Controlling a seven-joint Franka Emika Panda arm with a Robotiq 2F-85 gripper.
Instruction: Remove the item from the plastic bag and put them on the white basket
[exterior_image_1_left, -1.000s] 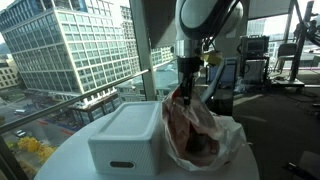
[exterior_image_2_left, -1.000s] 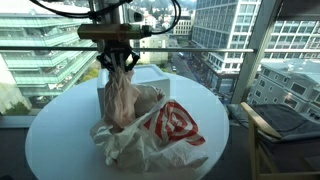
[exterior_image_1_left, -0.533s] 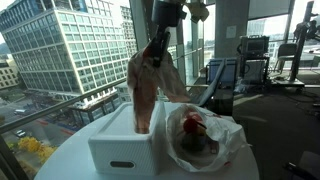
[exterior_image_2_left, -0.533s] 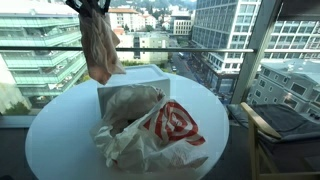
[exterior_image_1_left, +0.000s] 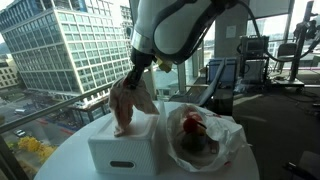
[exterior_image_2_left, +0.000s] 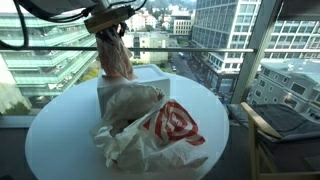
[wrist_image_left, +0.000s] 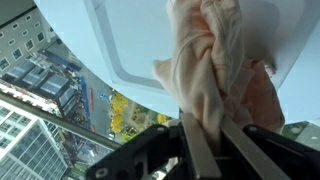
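My gripper (exterior_image_1_left: 139, 72) is shut on a pale pink crumpled cloth (exterior_image_1_left: 128, 103), which hangs over the white basket (exterior_image_1_left: 125, 140). The cloth also shows in an exterior view (exterior_image_2_left: 114, 57) under the gripper (exterior_image_2_left: 109, 30), above the basket (exterior_image_2_left: 150, 75). In the wrist view the cloth (wrist_image_left: 215, 70) is pinched between the fingers (wrist_image_left: 202, 128), with the basket's lid (wrist_image_left: 130, 40) below. The plastic bag (exterior_image_1_left: 205, 138) with red print lies open beside the basket; it also shows in an exterior view (exterior_image_2_left: 160, 128). Something red and dark sits inside it.
Basket and bag sit on a round white table (exterior_image_2_left: 60, 140) next to large windows with city buildings outside. Desks, monitors and chairs (exterior_image_1_left: 255, 60) stand behind the table. A chair (exterior_image_2_left: 285, 135) stands beside the table.
The gripper lifted the pink cloth out of the plastic bag, carried it sideways, and has now lowered it over the white basket.
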